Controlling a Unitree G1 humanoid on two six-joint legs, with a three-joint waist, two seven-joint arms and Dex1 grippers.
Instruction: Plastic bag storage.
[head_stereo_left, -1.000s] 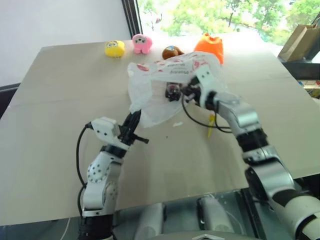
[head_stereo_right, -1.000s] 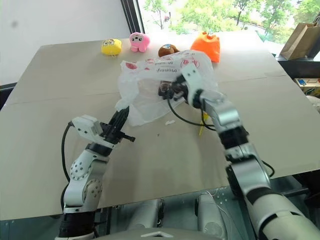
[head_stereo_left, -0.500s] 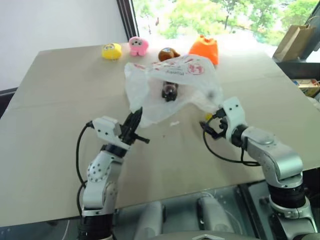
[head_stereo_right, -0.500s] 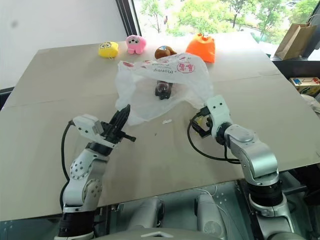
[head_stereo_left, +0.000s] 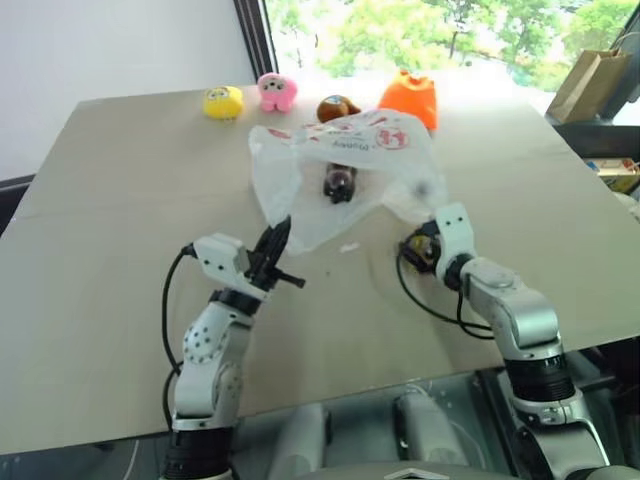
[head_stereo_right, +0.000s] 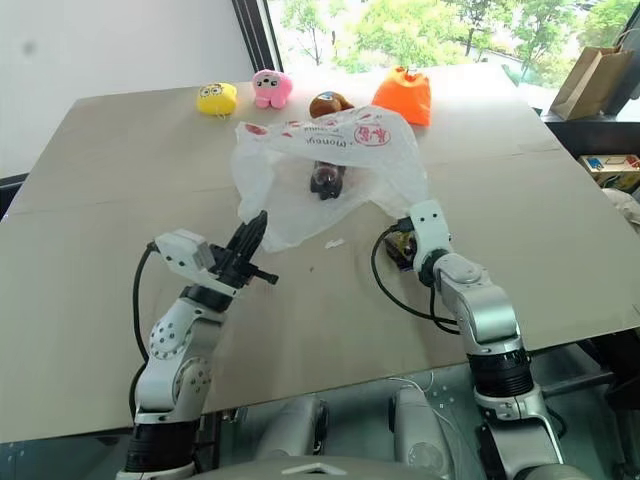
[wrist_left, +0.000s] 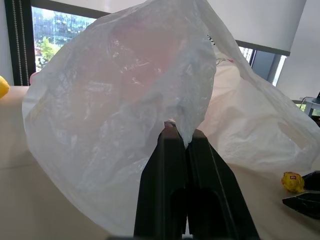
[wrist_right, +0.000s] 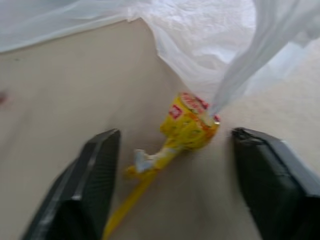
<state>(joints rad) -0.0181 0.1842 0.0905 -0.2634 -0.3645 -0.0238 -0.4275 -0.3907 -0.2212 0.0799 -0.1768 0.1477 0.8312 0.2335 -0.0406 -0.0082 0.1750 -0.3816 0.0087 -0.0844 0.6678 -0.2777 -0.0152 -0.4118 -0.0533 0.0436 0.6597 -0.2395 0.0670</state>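
On the tan table (head_stereo_left: 120, 300), the plastic bag (head_stereo_left: 345, 170) stands puffed up near the middle, with a small dark toy (head_stereo_left: 340, 183) seen through its film. At its near left edge the left gripper (wrist_left: 179, 131) is pinched tight on a fold of the film. The right gripper (wrist_right: 175, 150) has its fingers spread either side of a yellow wrapped lollipop (wrist_right: 187, 127) lying just beside the bag's right edge, touching neither.

Crinkly translucent thin-film plastic bag (head_stereo_left: 345, 170)

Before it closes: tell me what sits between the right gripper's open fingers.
A yellow wrapped lollipop lies on the table between them, by the plastic bag, in the right wrist view.
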